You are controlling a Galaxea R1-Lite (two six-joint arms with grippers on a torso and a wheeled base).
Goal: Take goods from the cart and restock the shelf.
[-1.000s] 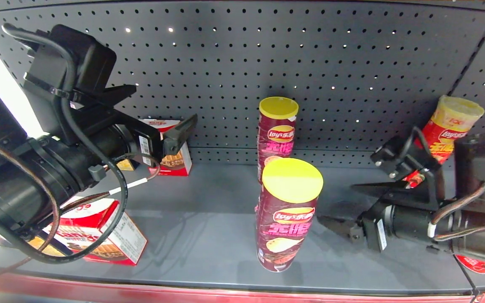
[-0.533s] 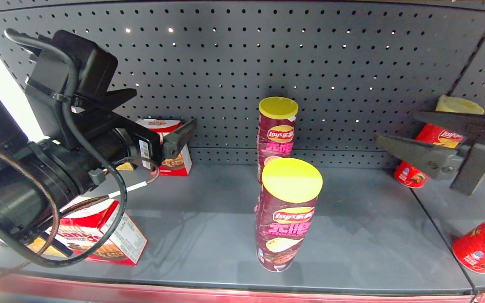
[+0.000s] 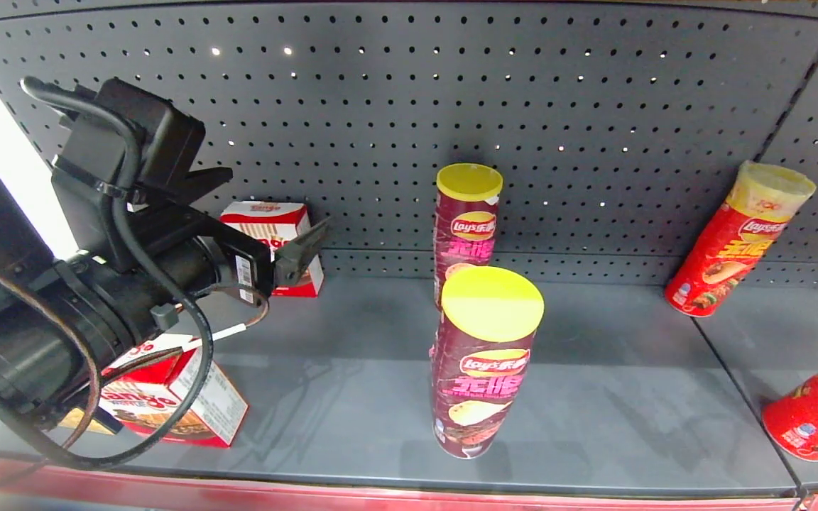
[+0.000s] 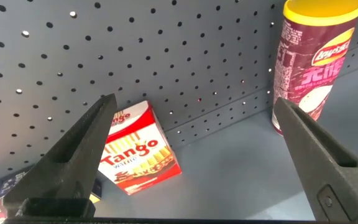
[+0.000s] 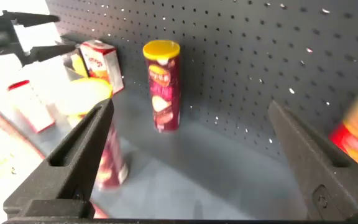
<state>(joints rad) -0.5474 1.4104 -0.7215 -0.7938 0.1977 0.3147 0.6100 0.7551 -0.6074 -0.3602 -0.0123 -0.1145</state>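
Maroon cans: two tall maroon cardboard chip cans with yellow plastic lids, both upright on the grey metal shelf (image 3: 352, 383). The front maroon can (image 3: 483, 369) stands near the front edge, and the rear maroon can (image 3: 467, 227) stands behind it at the grey perforated back panel (image 3: 380, 106).
Red cans: two red chip cans at the right. The rear red can (image 3: 735, 245) is upright near the back panel. The front red can (image 3: 817, 411) is upright, cut by the picture's edge.
Boxes: two red-and-white cardboard biscuit boxes at the left. The rear box (image 3: 267, 216) is by the back panel and the front box (image 3: 189, 397) is near the front edge.
Left arm: the left gripper (image 4: 194, 102) hangs over the shelf in front of the rear box, fingers spread wide, holding nothing.
Right arm: the right gripper (image 5: 191, 104) is spread wide and empty, facing the maroon cans from well apart.
Change: the right arm, low beside the front maroon can a second ago, has risen and withdrawn rightward. The left gripper has sunk slightly. The goods are unmoved.
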